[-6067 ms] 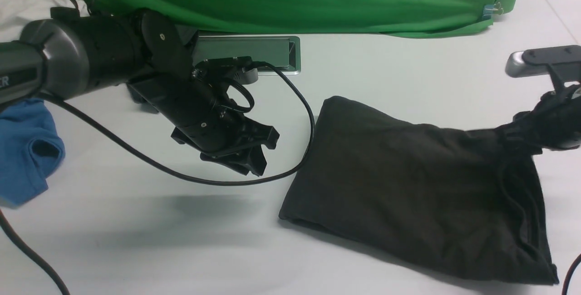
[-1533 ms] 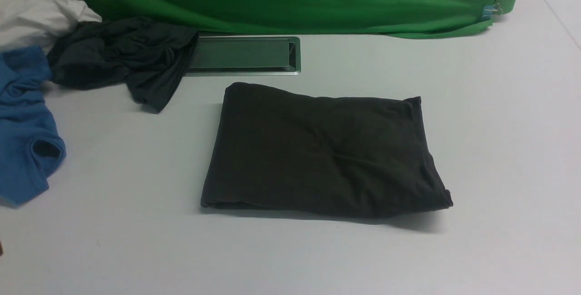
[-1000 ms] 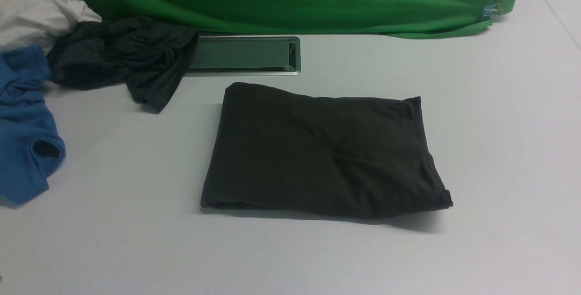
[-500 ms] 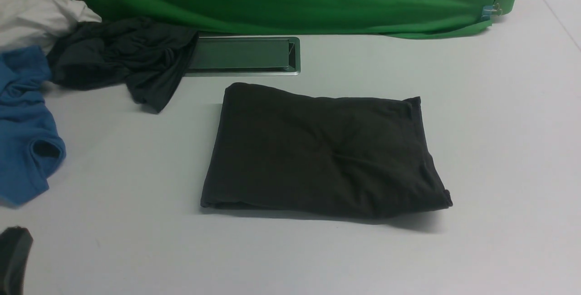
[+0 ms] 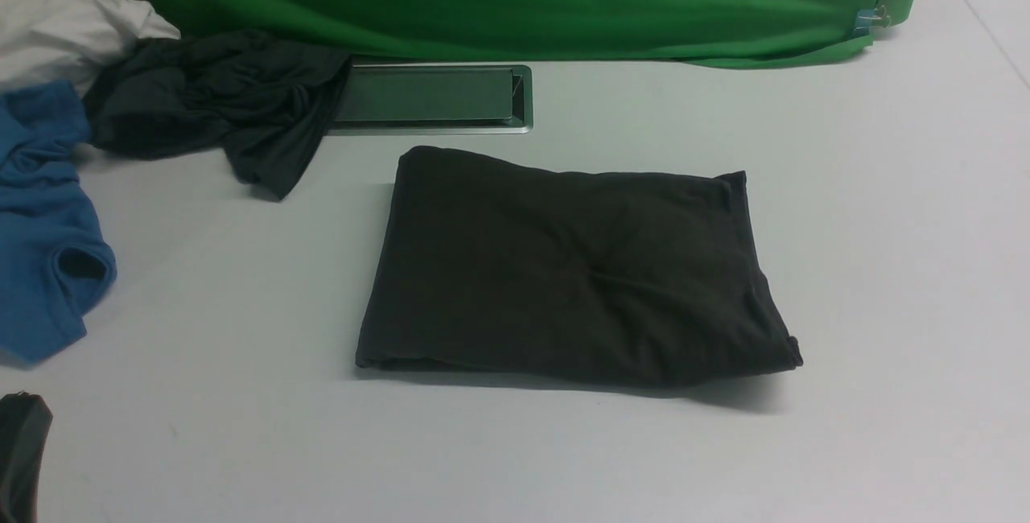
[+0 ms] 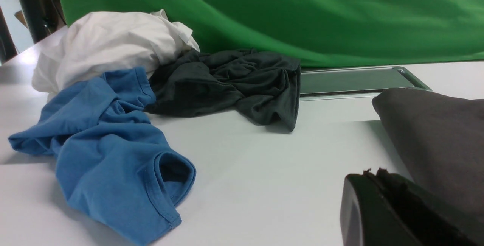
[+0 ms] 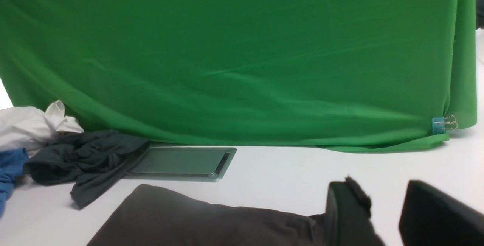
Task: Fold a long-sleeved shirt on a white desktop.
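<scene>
long-sleeved shirt [image 5: 575, 273] lies folded, untouched, on the white desktop [image 5: 869, 209].

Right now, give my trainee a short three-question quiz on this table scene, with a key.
1. True or false: the long-sleeved shirt lies folded into a compact rectangle on the white desktop.
2. Which garment overlaps the end of the cable hatch? A) the blue garment B) the dark grey-green garment C) the white garment
3. Fill in: in its wrist view, the right end effector shows a gap between its fingers, so it is ____.

Key: 1 true; 2 B; 3 open
</scene>
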`<state>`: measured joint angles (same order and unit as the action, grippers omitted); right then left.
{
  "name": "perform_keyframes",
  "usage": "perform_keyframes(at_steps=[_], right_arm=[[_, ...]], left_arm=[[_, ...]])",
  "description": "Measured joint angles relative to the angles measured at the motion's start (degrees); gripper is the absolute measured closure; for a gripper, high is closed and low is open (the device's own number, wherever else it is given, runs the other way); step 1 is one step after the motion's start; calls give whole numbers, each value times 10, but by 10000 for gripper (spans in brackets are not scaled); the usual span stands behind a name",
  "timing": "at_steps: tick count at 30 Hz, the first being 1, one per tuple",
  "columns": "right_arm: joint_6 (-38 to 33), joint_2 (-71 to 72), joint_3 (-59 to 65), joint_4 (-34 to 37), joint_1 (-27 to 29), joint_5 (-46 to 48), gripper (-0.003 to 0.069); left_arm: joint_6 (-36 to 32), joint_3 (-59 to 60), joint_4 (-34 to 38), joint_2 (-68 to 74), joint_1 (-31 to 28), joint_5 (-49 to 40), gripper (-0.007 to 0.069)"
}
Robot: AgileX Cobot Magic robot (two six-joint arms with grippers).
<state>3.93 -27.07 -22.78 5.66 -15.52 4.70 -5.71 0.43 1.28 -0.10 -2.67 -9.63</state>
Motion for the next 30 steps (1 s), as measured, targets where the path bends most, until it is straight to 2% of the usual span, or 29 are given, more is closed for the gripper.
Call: perform_keyframes(at_steps=[9, 18, 23, 30], right_arm=[[0, 19, 0, 0, 3, 0, 423], [0, 75, 0, 0, 54, 0, 421], [-1, 89, 0, 0, 61, 0, 421], [-77, 102, 9, 0, 71, 1, 420]], left_arm=[[0, 0, 0, 0, -1, 1, 603], [0, 0, 0, 0, -1, 1, 603], [0, 0, 0, 0, -1, 1, 603], [0, 0, 0, 0, -1, 2, 603]])
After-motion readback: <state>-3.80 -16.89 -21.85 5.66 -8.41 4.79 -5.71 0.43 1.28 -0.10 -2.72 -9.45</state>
